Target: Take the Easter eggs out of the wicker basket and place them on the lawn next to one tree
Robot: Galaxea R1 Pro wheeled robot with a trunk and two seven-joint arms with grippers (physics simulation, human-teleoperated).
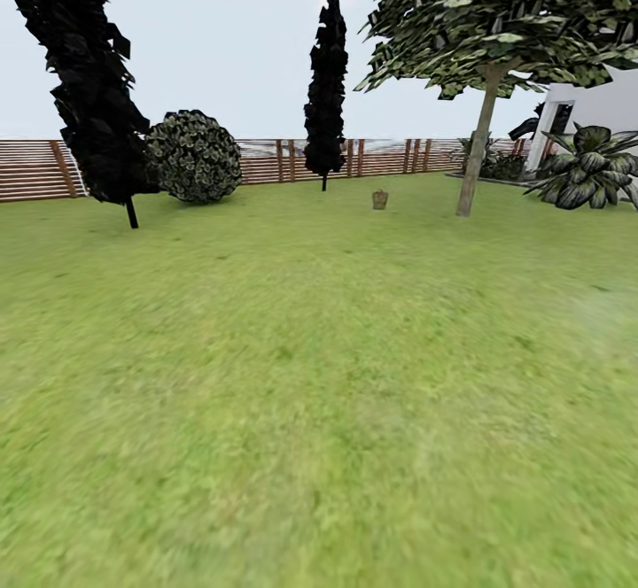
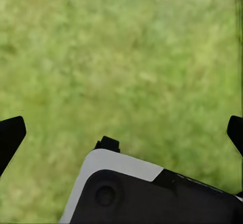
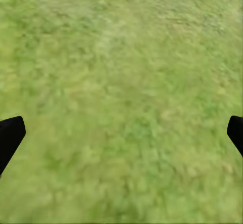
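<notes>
far across the lawn [image 1: 319,375] the small wicker basket [image 1: 380,199] stands on the grass just left of the pale-trunked tree [image 1: 477,147], while the left gripper [image 2: 121,133] and right gripper [image 3: 121,133] hang over bare grass, jaws spread wide and empty.

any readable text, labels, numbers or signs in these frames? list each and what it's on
None. No text, label, number or sign on the wicker basket, the fence, the white house, or the left gripper and right gripper, both open over bare lawn.
</notes>
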